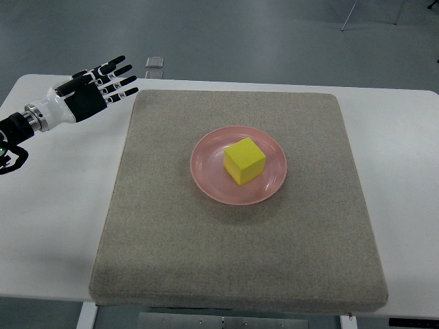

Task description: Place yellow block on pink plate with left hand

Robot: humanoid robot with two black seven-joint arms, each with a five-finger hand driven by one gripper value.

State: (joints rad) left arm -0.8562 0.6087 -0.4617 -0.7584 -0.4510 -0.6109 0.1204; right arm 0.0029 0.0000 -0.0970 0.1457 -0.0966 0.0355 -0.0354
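Left robot hand (92,88) at the far left, fingers spread and holding nothing, over the white surface (48,205), beside a grey mat (171,253), yellow block (245,160) resting on the pink plate (206,168) at the mat's centre, well apart from the hand

Yellow block (245,160) on pink plate (212,171); left robot hand (92,91) empty, fingers extended, well apart.
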